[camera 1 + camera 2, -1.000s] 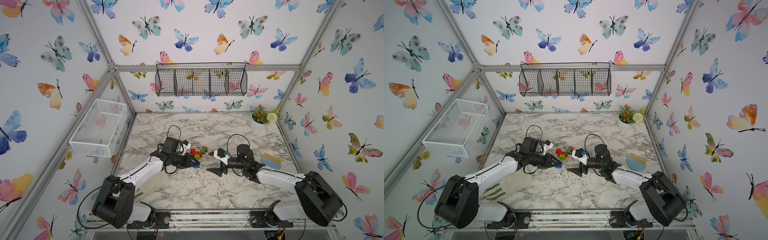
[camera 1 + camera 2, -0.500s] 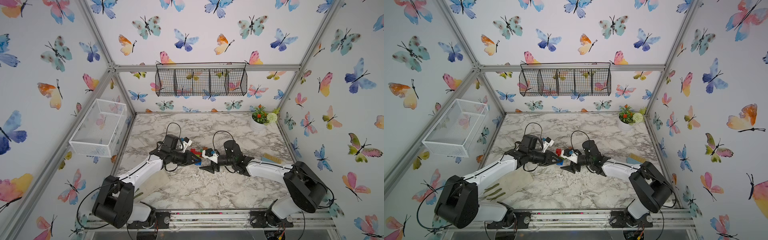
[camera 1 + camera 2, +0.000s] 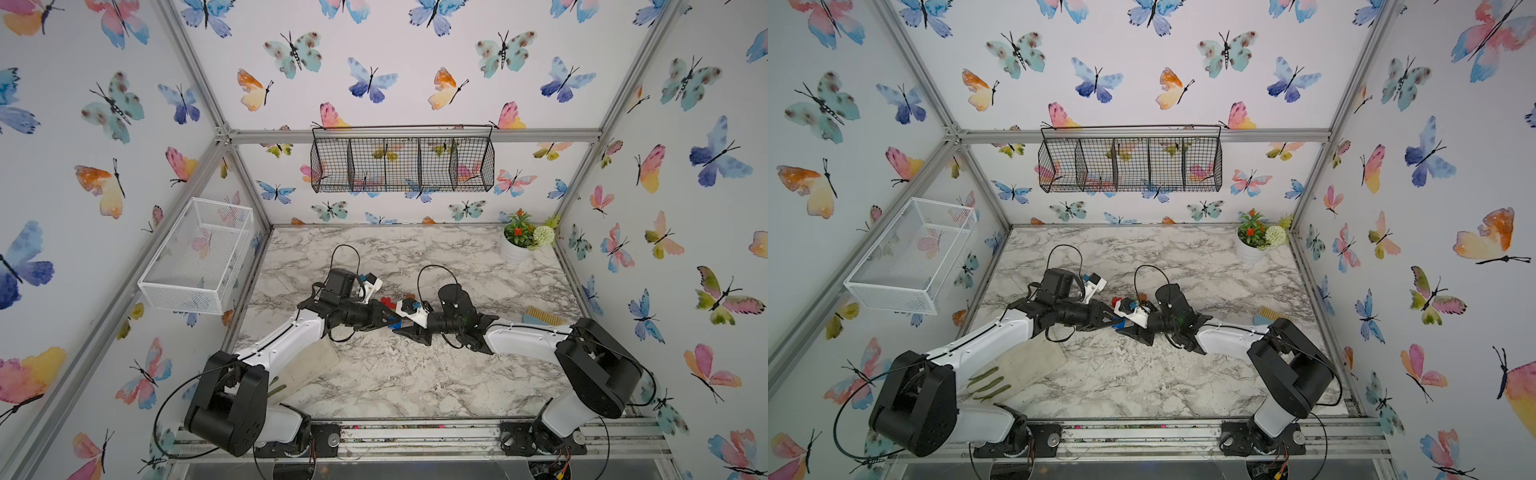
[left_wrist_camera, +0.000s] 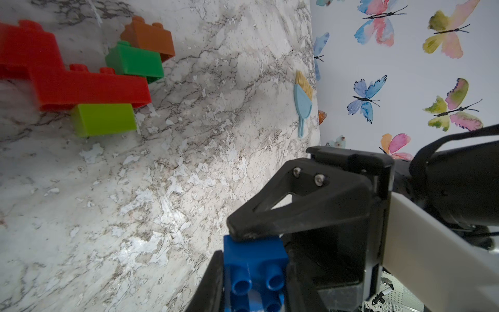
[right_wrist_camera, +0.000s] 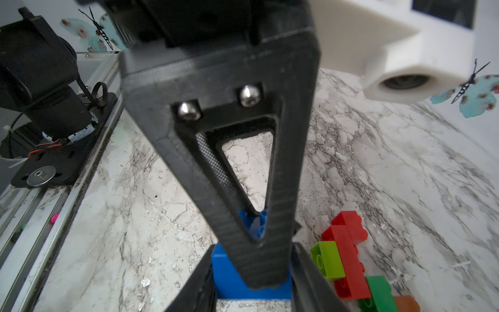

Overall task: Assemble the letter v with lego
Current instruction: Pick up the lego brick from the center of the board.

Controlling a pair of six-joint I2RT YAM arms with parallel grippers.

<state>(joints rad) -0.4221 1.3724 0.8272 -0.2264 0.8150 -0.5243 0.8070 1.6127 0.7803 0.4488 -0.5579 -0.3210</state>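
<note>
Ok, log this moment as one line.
left tool: shut on blue brick | right tool: closing on blue brick, grip unclear | brick cluster: on table, untouched

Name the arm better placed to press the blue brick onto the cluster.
Left, probably. The left gripper is shut on the blue brick. The right gripper has a finger on each side of it and is still closing, so its grip is unclear. The brick cluster lies nearby.
</note>
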